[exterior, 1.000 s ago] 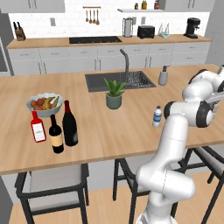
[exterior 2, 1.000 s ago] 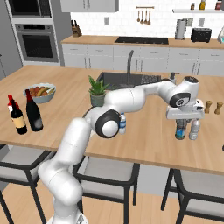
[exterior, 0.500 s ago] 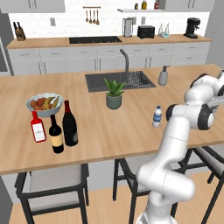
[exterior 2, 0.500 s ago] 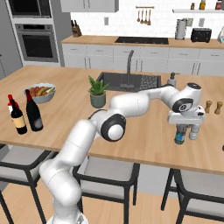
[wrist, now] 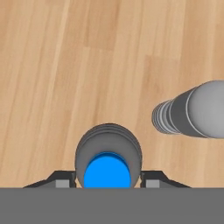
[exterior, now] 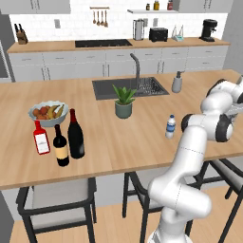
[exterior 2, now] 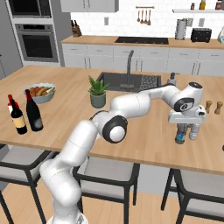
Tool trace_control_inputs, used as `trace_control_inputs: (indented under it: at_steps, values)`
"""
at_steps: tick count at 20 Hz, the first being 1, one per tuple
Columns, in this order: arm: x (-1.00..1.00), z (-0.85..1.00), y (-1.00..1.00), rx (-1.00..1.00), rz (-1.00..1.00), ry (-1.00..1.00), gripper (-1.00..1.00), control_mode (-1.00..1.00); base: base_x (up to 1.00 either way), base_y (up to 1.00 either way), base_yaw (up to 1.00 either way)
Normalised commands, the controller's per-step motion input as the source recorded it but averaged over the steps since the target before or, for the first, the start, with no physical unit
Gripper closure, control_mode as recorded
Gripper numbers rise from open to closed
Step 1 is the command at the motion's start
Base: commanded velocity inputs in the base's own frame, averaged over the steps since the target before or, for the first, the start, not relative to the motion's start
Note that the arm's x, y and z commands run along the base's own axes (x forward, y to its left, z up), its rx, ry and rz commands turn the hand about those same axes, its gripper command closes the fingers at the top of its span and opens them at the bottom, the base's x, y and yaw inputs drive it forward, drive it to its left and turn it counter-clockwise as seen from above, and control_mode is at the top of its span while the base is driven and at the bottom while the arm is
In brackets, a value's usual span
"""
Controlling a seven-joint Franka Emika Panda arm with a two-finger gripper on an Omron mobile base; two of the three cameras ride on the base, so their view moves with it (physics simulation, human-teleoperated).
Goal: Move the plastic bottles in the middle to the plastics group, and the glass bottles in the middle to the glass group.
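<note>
Blue-capped water bottle (wrist: pixel 108 157) sits clamped between the end effector (exterior 2: pixel 187 131) fingers, upright on the wooden tabletop (exterior 2: pixel 144 131) just beside the grey bottle (exterior 2: pixel 194 131). Another small bottle (exterior: pixel 170 126) stands mid-tabletop.

The pale grey bottle (exterior 2: pixel 194 131) stands just beside the tool (exterior 2: pixel 181 130); bare counter (exterior 2: pixel 144 131) lies left.

On the bench: two water bottles (exterior: pixel 170 126) (exterior 2: pixel 180 134), one grey bottle (exterior 2: pixel 194 131), two dark wine bottles (exterior: pixel 76 135) (exterior: pixel 60 144), one red bottle (exterior: pixel 41 137). One fruit bowl (exterior: pixel 47 111), one plant (exterior: pixel 123 102), one soap dispenser (exterior: pixel 176 83), two pepper mills (exterior 2: pixel 209 106) (exterior 2: pixel 218 107).
</note>
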Motion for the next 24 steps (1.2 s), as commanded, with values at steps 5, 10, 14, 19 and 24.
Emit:
trace_control_inputs:
  at_steps: [5,10,14,19,24]
  values:
    - [0.0,0.0,0.0,0.0,0.0,0.0,-1.0,-1.0,0.0,0.0,0.0]
    - [0.0,0.0,0.0,0.0,0.0,0.0,-1.0,-1.0,0.0,0.0,0.0]
    - [-0.12,0.11,0.01,0.0,0.0,0.0,-1.0,-1.0,0.0,0.0,0.0]
    - [-0.74,0.21,0.34,0.0,-0.05,-0.04,-1.0,-1.0,0.0,0.0,0.0]
    - [-0.91,0.24,0.71,-0.01,-0.06,-0.09,-1.0,-1.0,0.0,0.0,0.0]
